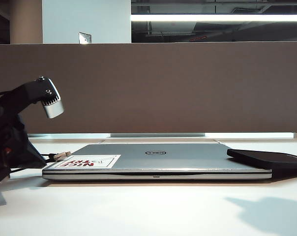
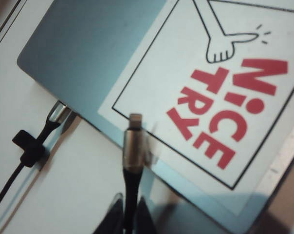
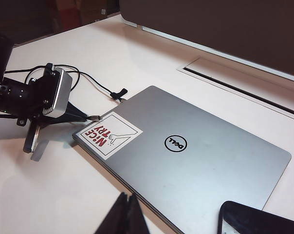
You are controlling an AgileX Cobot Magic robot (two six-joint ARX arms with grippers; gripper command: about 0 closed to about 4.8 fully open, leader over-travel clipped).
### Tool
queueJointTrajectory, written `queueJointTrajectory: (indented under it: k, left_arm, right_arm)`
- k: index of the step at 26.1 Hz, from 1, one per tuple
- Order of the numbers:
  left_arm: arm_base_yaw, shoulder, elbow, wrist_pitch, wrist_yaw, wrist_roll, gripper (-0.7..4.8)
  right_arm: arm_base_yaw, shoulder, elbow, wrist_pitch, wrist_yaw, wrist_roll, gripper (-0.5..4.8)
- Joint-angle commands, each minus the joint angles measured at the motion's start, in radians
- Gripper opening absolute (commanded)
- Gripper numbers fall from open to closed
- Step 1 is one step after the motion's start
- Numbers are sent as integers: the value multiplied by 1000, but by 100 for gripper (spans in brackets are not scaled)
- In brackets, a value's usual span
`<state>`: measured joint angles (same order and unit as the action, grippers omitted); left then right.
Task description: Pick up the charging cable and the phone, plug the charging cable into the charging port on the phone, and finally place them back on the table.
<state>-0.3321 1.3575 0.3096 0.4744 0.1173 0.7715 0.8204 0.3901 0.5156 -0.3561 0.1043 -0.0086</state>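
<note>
Nearest the left wrist camera, the left gripper [image 2: 130, 214] had its fingers [image 2: 112, 217] closed on the charging cable [image 2: 133, 161], pinching the black cord just behind the metal collar, so the silvery plug tip stuck out over the sticker [image 2: 220, 97] on the near-left corner of the laptop [image 3: 195, 156]. From where I stood that looked a sound hold: the cord was thin, light and floppy, so anything gripped further back would have let the plug droop and wander. A second thin cord with a clip [image 2: 27, 146] ran into the laptop's left edge and was no part of the job. The phone [image 3: 259, 219] lay at the right, its left end resting on the laptop lid; flat, glossy and probably slippery, it seemed best taken across its long edges, leaving the short end with the charging port free. I could not make out that port. The right gripper [image 3: 127, 214] hung above the worktop [image 1: 148, 211], closed and empty.
</note>
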Motion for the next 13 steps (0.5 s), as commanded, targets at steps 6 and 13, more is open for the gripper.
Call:
queueJointTrajectory:
  k: [6,13]
  left_arm:
    - [-6,-5,22,5,3,-111,-6]
    - [-7,-56,111,-14,3,-385,-6]
  right_arm:
    - [0,-2,3,31,10,-3,-2]
    - [0,-2,3,54,10,-2,-2]
